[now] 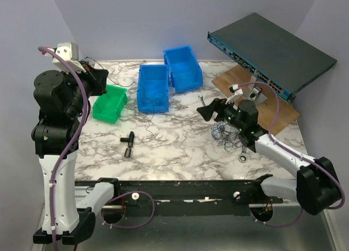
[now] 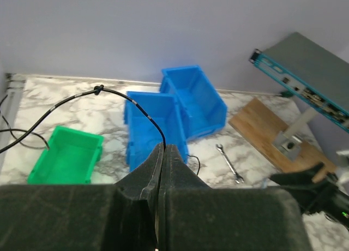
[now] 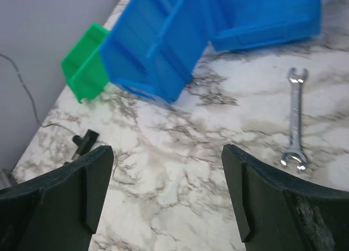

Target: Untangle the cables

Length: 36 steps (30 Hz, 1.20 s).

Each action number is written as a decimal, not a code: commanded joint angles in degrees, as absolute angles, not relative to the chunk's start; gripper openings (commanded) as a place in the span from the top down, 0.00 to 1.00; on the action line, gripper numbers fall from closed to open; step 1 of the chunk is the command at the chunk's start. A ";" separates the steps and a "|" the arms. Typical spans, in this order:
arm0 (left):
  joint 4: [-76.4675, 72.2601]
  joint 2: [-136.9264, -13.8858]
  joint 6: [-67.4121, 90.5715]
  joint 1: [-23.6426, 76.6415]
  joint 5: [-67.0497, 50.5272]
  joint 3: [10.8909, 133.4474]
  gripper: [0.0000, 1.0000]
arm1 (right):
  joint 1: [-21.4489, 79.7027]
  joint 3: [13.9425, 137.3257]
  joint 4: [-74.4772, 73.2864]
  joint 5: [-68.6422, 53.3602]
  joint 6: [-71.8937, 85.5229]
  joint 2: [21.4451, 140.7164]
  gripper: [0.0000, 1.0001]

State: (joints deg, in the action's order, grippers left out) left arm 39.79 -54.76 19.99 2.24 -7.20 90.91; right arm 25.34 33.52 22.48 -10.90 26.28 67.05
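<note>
1. L arm: raised at far-left of tabletop (image 1: 180,147). L tool (image 2: 164,148) has its fingers pressed together, clamped on one thin black cable (image 2: 98,89). In L wrist view, strand arcs up from fingertips to a small knot, then drops off to the left.
2. Green bin (image 1: 106,113): just right of L arm, upright.
3. Black T-shaped pc (image 1: 128,143): loose on tabletop, nearer the arm bases than green bin and apart from it.
4. Blue bins, qty 2: near bin (image 1: 151,105) centre-back, far bin (image 1: 188,79) behind and right of it, sides touching or nearly so.
5. Cables, main lot (image 1: 222,132): small tangle of thin blue & dark wires on tabletop, right of centre, just beside and partly under R arm's wrist. Not in R tool.
6. R tool (image 3: 166,158): points left toward the bins, fingers (image 3: 92,191) wide apart, nothing between them, only marble below.
7. Silver wrench (image 3: 295,128): flat on tabletop, right side of R wrist view.
8. Wooden board (image 1: 272,112): back-right corner.
9. Network switch (image 1: 278,46): tilted, standing over board.
</note>
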 commanded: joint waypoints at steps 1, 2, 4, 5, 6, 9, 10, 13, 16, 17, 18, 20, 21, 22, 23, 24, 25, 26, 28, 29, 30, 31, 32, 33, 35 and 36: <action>40.78 -56.71 22.12 2.00 -22.13 94.05 1.00 | 28.18 38.44 31.66 -23.60 24.60 70.70 0.13; 40.64 -56.97 22.58 2.10 -23.76 93.85 1.00 | 29.25 39.84 31.73 -23.81 23.38 71.50 0.13; 39.34 -57.38 23.54 2.11 -27.36 92.80 1.00 | 32.61 42.74 31.02 -23.66 20.54 73.14 0.13; 38.60 -57.54 24.15 2.11 -29.07 92.03 1.00 | 33.89 44.47 30.59 -23.47 19.17 74.12 0.13; 37.83 -57.62 24.78 2.19 -30.52 91.66 1.00 | 35.22 46.06 29.84 -23.06 18.21 75.14 0.13; 36.56 -58.32 26.21 2.64 -33.15 90.54 1.00 | 37.65 50.83 28.36 -21.78 16.36 78.35 0.13; 36.24 -58.59 26.51 2.84 -33.91 90.32 1.00 | 38.23 51.90 28.30 -21.68 15.99 79.31 0.13; 36.20 -59.53 26.39 4.38 -35.38 90.08 1.00 | 39.96 55.14 28.32 -22.75 14.27 81.59 0.12; 36.43 -60.43 25.97 5.77 -35.79 89.81 1.00 | 41.65 57.57 27.99 -25.73 12.07 83.82 0.12; 36.46 -60.63 25.88 6.03 -35.77 89.67 1.00 | 42.33 58.05 27.91 -26.03 11.55 84.33 0.12; 36.54 -60.80 25.84 6.23 -35.77 89.50 1.00 | 42.88 58.48 27.80 -26.33 10.81 84.90 0.13; 36.63 -61.16 25.62 6.48 -35.94 89.31 1.00 | 43.84 59.03 27.69 -25.32 10.04 85.63 0.20; 36.65 -61.25 25.50 6.60 -36.05 89.23 1.00 | 44.15 59.22 27.75 -24.48 10.07 86.07 0.29; 36.74 -61.39 25.36 6.61 -35.97 89.17 1.00 | 44.21 59.39 27.90 -24.48 10.18 86.21 0.43; 36.94 -61.51 25.25 6.61 -35.59 88.99 1.00 | 44.24 59.35 28.15 -24.33 10.59 86.21 0.56; 37.62 -61.65 25.14 6.64 -34.14 88.86 1.00 | 44.30 59.18 28.58 -23.90 11.12 86.01 0.75; 38.62 -61.92 24.99 6.59 -31.64 88.73 1.00 | 44.30 58.80 28.89 -23.14 11.85 85.42 0.91; 40.20 -62.32 24.96 6.65 -28.91 88.54 1.00 | 44.30 58.43 29.00 -21.26 12.39 84.48 0.99; 41.68 -62.75 26.29 6.59 -23.22 86.35 1.00 | 44.30 57.54 28.84 -15.39 14.33 82.36 0.99; 40.57 -62.58 28.03 6.60 -21.54 83.04 1.00 | 44.30 57.61 27.96 -12.12 15.05 81.36 0.99; 38.14 -61.99 30.02 6.65 -21.64 78.29 1.00 | 44.28 58.23 26.64 -8.11 15.54 80.29 0.99; 34.03 -61.27 33.22 6.59 -23.03 73.34 1.00 | 44.29 59.29 24.53 -4.79 16.05 79.81 0.99; 29.40 -60.69 36.11 6.77 -25.32 67.23 1.00 | 44.21 61.06 21.87 -0.95 16.63 79.42 0.99; 24.39 -60.58 39.05 7.12 -27.07 62.26 1.00 | 44.20 62.81 19.68 1.68 16.85 79.52 0.99; 18.45 -62.04 42.31 8.62 -27.82 55.63 1.00 | 44.21 66.68 15.77 4.34 16.83 80.19 0.99; 16.93 -63.47 43.06 9.98 -27.42 53.69 1.00 | 44.21 68.96 14.08 4.78 16.84 80.87 0.99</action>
State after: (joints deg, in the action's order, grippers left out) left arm 28.58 -60.01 33.63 6.83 -26.74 65.73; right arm 44.27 61.39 21.56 -6.26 15.40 81.17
